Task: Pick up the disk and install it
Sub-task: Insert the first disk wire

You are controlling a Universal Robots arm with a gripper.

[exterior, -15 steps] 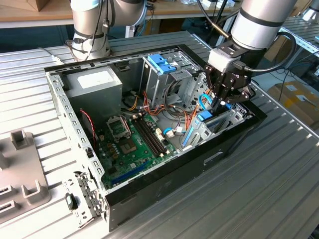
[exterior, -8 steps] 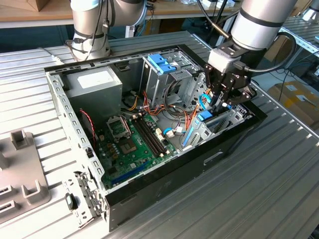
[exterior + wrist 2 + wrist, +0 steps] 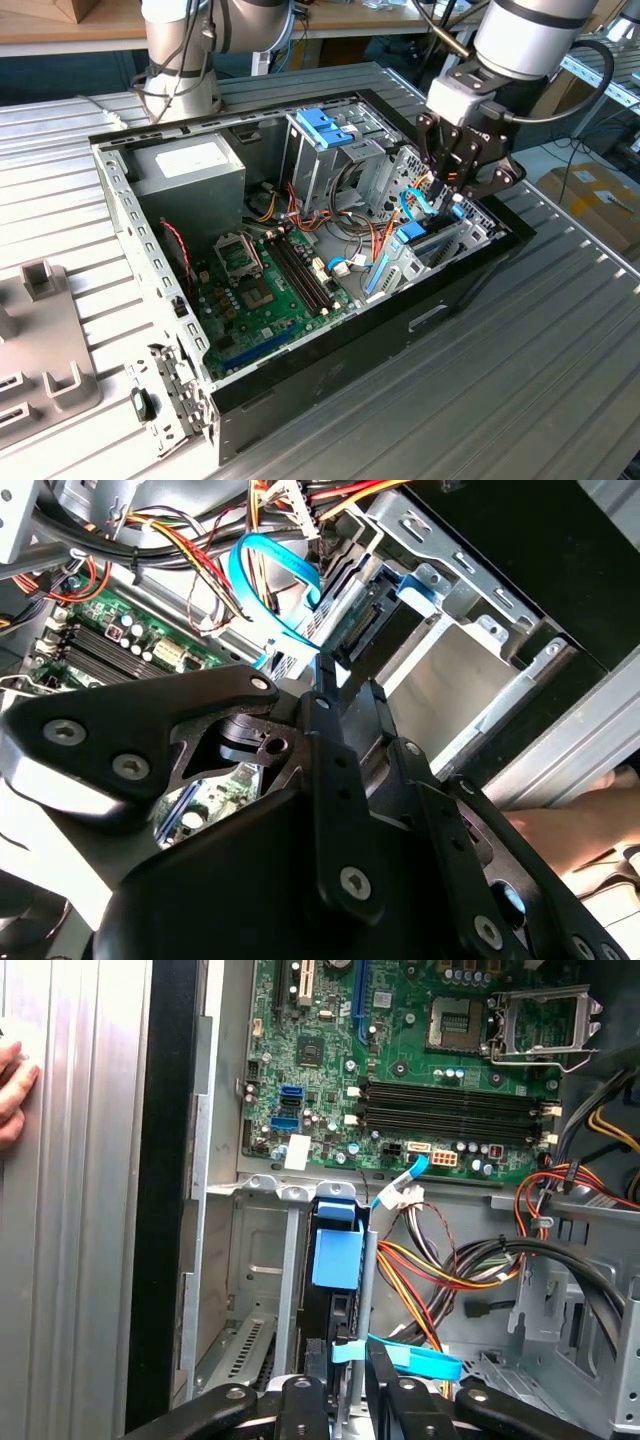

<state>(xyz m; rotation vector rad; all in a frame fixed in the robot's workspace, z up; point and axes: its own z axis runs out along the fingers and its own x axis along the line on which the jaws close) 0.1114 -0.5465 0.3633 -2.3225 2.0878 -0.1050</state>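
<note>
Evidently, hand (image 3: 347, 1388) clamped on disk (image 3: 337, 1255), disk on edge in bay (image 3: 255, 1260), long axis toward motherboard (image 3: 400, 1050)

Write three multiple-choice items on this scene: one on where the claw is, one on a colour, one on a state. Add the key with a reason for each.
1. Where is the claw?
A. Over the power supply
B. At the drive bay, at the end of the case on the exterior view's right
C. On the table outside the case

2. What colour is the motherboard?
A. Red
B. Green
C. White

3. In what state are the memory slots?
A. Empty
B. All filled
C. Covered by a fan

Key:
1 B: in the first wrist view the claw straddles the disk, which stands on edge in that bay.
2 B: the board is green in the exterior view and in both wrist views.
3 A: the first wrist view shows bare black slots with nothing seated in them.
</note>
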